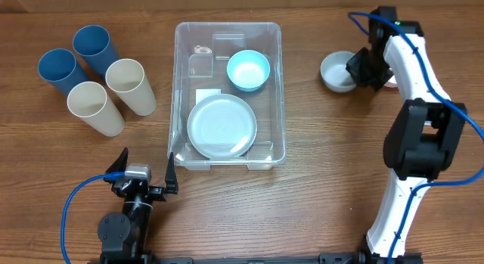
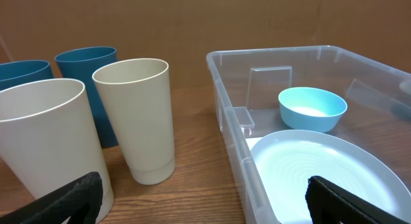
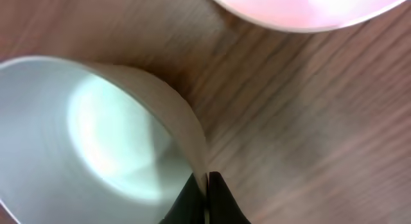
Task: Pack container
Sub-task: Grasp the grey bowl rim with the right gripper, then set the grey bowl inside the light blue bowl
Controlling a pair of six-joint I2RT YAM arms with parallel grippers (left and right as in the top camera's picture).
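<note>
Bare tabletop (image 1: 310,150) between container (image 1: 278,105) and white bowl (image 1: 336,71); four cups (image 1: 125,82) left of container

Blue cups (image 1: 94,46), cream cups (image 1: 127,81) clustered together — white bowl (image 1: 336,72) well apart, wooden table (image 1: 318,181).

A brown wood-grain table (image 1: 318,158). A clear container (image 1: 227,24) with a white label (image 1: 206,95) holds a pale blue bowl (image 1: 248,69) and a white plate (image 1: 221,126) with faint concentric rings. Two dark blue cups (image 1: 97,48), two cream cups (image 1: 128,84), a white bowl (image 1: 336,71). A white-and-black robot arm (image 1: 404,63), blue cables (image 1: 65,218).
</note>
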